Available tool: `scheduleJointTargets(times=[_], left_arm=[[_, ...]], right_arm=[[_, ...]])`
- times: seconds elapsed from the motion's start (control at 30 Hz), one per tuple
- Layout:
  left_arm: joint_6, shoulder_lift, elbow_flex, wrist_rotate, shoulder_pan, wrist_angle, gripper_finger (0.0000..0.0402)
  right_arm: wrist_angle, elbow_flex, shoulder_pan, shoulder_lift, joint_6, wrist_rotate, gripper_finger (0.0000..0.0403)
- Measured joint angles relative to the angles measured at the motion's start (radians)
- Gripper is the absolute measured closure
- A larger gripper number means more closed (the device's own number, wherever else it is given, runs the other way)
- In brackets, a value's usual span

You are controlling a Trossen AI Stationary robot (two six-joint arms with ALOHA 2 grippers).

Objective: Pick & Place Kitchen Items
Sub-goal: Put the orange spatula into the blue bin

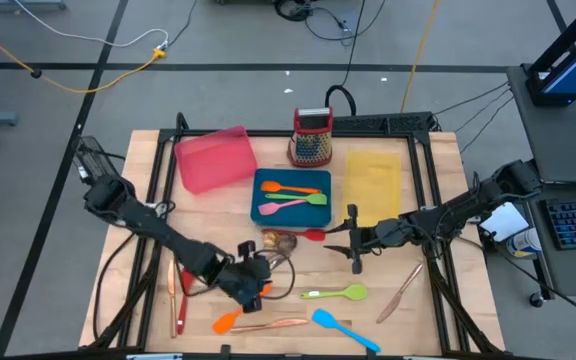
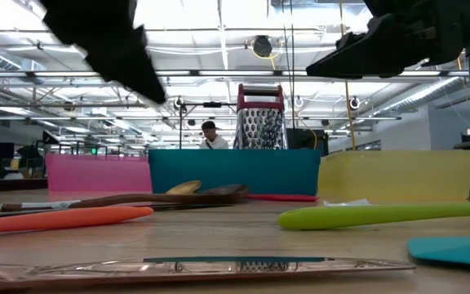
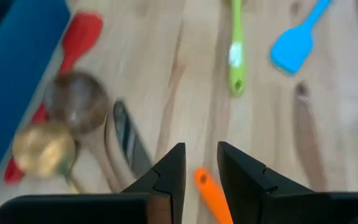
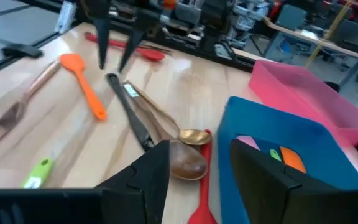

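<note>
My left gripper (image 1: 255, 285) is nearly closed and hangs low over the near middle of the table. Its fingers (image 3: 166, 174) stand on either side of the handle end of an orange spatula (image 1: 230, 318) that lies flat on the wood, without touching it. My right gripper (image 1: 354, 250) is open and empty, hovering right of a wooden spoon and a gold spoon (image 1: 280, 241) beside a red spatula (image 1: 313, 234). A green spatula (image 1: 336, 293), a blue spatula (image 1: 346, 330), a copper knife (image 1: 400, 292) and other copper cutlery (image 1: 268, 324) lie near the front edge.
A blue tray (image 1: 290, 195) holds orange, green and pink utensils. A pink tray (image 1: 213, 158) stands to its left, a yellow tray (image 1: 373, 185) to its right and a box grater (image 1: 311, 137) behind it. Red and copper utensils (image 1: 175, 295) lie at the front left.
</note>
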Motion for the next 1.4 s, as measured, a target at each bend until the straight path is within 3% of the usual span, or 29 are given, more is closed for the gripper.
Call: scheduleJointTargets(times=[0.2, 0.43, 0.63, 1.1, 1.3, 1.4], left_arm=[[-0.191, 0.075, -0.001, -0.024, -0.020, 0.006, 0.0304], [-0.247, 0.110, -0.001, 0.041, -0.026, 0.001, 0.0279], [-0.333, 0.111, -0.001, 0.067, -0.050, -0.003, 0.0234], [-0.466, 0.251, 0.001, -0.125, -0.165, 0.006, 0.0227], [-0.497, 0.311, 0.004, -0.198, -0.193, 0.000, 0.0229], [-0.523, 0.342, 0.005, -0.236, -0.201, 0.000, 0.0245]], right_arm=[[0.025, 0.000, -0.059, 0.000, -0.072, -0.023, 0.0196], [0.058, 0.000, -0.130, 0.000, -0.137, -0.027, 0.0167], [0.125, 0.000, -0.189, 0.000, -0.199, -0.196, 0.0166], [0.203, 0.000, -0.273, 0.000, -0.262, -0.238, 0.0175], [0.221, 0.000, -0.297, 0.000, -0.277, -0.411, 0.0178], [0.237, 0.000, -0.299, 0.000, -0.277, -0.442, 0.0179]])
